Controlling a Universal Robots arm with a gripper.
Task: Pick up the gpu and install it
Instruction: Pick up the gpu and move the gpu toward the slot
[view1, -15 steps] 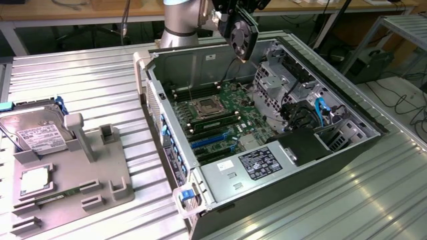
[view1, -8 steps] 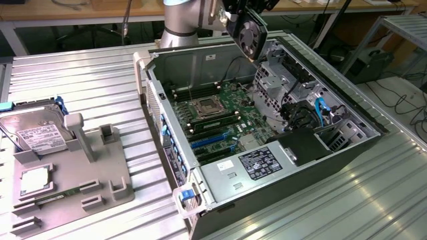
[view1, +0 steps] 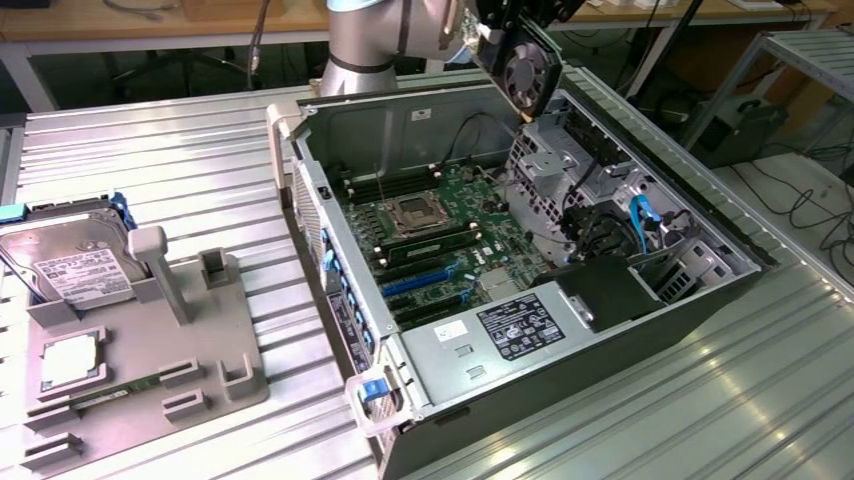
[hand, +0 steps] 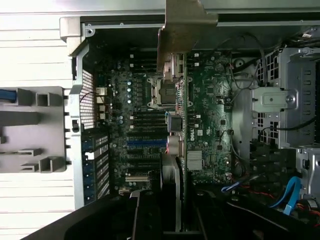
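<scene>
The gripper (view1: 531, 18) is pinched on the gpu (view1: 523, 68), holding it by its upper edge just above the open computer case (view1: 400, 125), connector edge downward, likely so it can line up with the motherboard (view1: 441, 225) slots inside the case

A ribbed metal table (view1: 160, 170) is lit brightly, with glare reflected near its front corner on the exterior view's right. A wooden workbench (view1: 120, 22) is set behind its far edge. Grey floor (view1: 763, 200), black cables (view1: 809, 200) and a metal rack (view1: 798, 42) are seen beyond that side.
</scene>
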